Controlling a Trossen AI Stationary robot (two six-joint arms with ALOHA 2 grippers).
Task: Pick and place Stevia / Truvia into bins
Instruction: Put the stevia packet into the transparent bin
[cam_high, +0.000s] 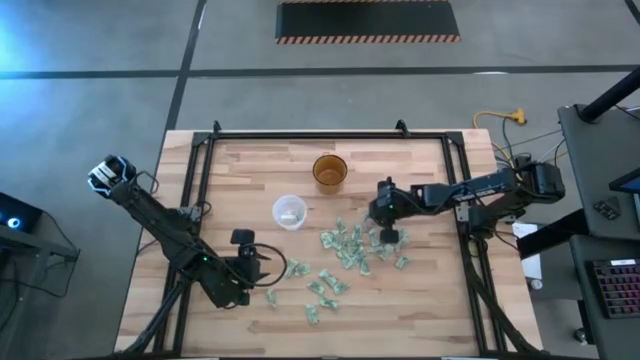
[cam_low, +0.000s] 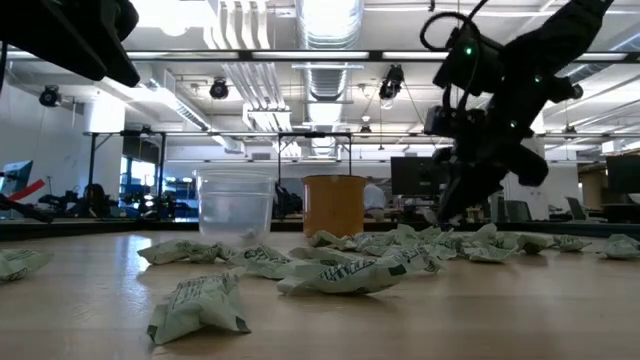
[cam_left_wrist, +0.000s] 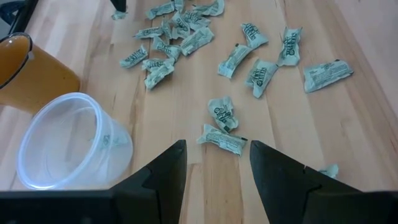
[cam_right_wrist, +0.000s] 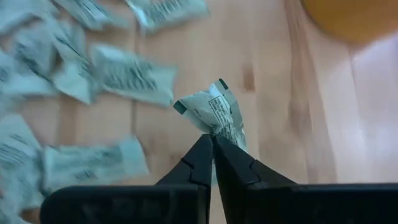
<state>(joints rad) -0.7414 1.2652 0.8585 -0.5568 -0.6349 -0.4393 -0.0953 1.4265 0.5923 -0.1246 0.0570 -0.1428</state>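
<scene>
The right gripper (cam_right_wrist: 212, 146) is clenched on 1 sachet (cam_right_wrist: 214, 112), pinching its lower edge so the crumpled green-and-white packet sticks out past the fingertips above the table (cam_high: 420, 300). In the high view this gripper (cam_high: 385, 222) sits at the right edge of the sachet pile (cam_high: 352, 247), just right of the table's middle, with its arm reaching in from the right side. The amber cup (cam_high: 329, 171) stands toward the far edge, and the clear cup (cam_high: 289, 211) stands nearer and to its left, with something pale inside it; the 2 cups are apart from each other. More sachets lie scattered across the wood, from the pile down toward the front-left, where a few lie loose near the left gripper (cam_high: 262, 262). The left gripper (cam_left_wrist: 214, 163) hangs well above the front-left part of the table with its fingers released and holding nothing; 1 sachet (cam_left_wrist: 222, 139) lies on the wood just beyond its fingertips, and the clear cup (cam_left_wrist: 68, 146) is close beside it.
</scene>
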